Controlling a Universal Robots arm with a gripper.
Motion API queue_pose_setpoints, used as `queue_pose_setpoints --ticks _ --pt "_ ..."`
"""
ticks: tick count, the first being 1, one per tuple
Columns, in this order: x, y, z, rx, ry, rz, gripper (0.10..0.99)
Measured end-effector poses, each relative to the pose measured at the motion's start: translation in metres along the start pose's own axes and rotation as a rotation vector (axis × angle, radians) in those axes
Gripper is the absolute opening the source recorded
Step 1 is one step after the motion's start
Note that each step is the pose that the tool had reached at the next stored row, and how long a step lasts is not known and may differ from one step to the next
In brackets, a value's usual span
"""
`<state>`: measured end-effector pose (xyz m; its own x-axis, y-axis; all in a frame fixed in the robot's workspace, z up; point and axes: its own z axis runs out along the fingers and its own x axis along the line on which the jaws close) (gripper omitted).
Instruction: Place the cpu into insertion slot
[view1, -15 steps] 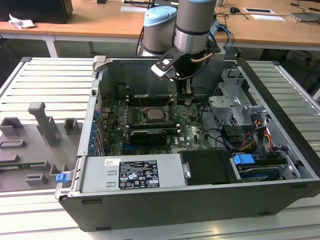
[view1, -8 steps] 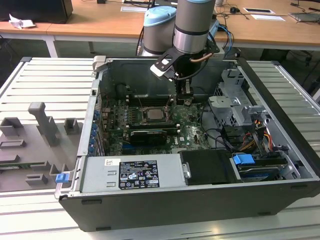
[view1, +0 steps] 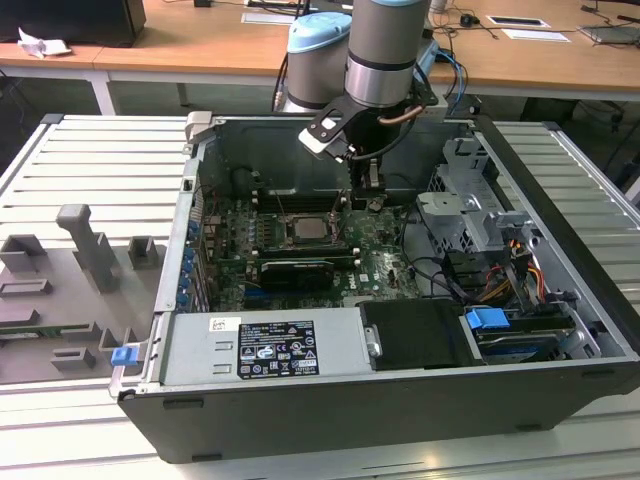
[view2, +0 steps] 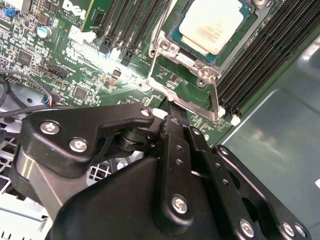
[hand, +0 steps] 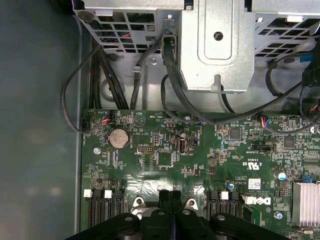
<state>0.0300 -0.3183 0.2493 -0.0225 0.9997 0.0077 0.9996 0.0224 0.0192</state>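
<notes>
Sitting flat and face-up in the square dark insertion slot (view2: 165, 49), whose thin shiny metal frame is swung open, the thin square cpu (view2: 212, 25) with its pale silver-beige face has no real long side. Its edges just line up with the long black memory slots (view2: 260, 55) next to it. Grey-and-silver arm (view1: 385, 50) comes straight down into the open black computer case (view1: 400, 420), matte black gripper (hand: 170, 194) over the green circuit board (hand: 165, 160) just beside the slot on the exterior view's right, fingers pressed together, holding nothing.
</notes>
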Motion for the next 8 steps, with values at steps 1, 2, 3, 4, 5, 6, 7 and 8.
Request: queue_pose_setpoints --ticks 1,2,3,4,5,6,7,8 --pt "0.0 -0.0005 0.0 0.0 0.0 0.0 0.106" --pt "0.0 -0.0011 0.0 0.0 0.0 0.0 0.106" --pt "0.0 -0.0013 0.0 0.0 0.0 0.0 0.106" --pt "0.0 -0.0015 0.0 0.0 0.0 0.0 0.106" --pt "0.0 -0.0018 0.0 0.0 0.0 0.0 0.106" --pt "0.0 -0.002 0.0 0.0 0.0 0.0 0.106" --pt "0.0 -0.0022 0.0 0.0 0.0 0.0 0.106" --pt "0.0 -0.0023 0.0 0.0 0.0 0.0 0.106"
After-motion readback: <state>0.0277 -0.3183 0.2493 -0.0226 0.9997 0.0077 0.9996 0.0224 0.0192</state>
